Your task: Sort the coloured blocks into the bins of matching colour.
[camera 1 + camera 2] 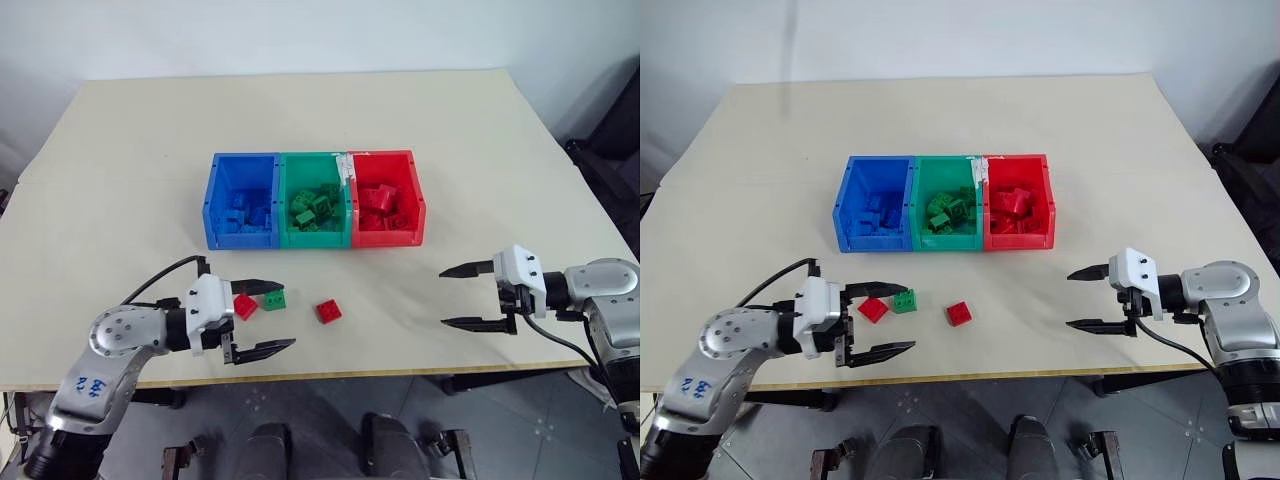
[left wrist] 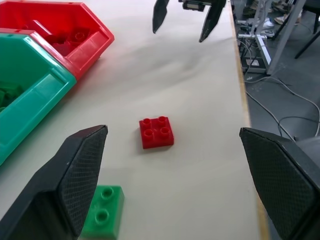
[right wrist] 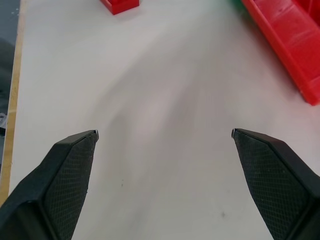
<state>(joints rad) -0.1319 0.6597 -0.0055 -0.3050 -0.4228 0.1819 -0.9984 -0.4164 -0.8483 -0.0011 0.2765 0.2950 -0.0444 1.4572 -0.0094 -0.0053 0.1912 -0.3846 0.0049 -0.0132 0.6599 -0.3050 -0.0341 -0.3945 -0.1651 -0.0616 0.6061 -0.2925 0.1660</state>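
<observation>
Three blocks are left loose on the desk [image 1: 120,200] in front of the bins [image 1: 315,200]: a red block [image 1: 245,306] and a green block [image 1: 274,298] lying just beside each other, and a second red block [image 1: 328,311] a little to the right, on its own. The rest already sit in the blue, green and red compartments.

My left pincer [image 1: 262,318] is spread wide, empty, low over the desk with the red-and-green pair near its upper finger. My right pincer [image 1: 478,296] is also spread and empty, well off to the right.

What worries me is that pair. If I close here I may clip the green block along with the red, or nudge one sideways. The lone red block lies out in the open, so I judge a careless sweep could push it aside. Two colours pinched together would mean a wrong drop.
</observation>
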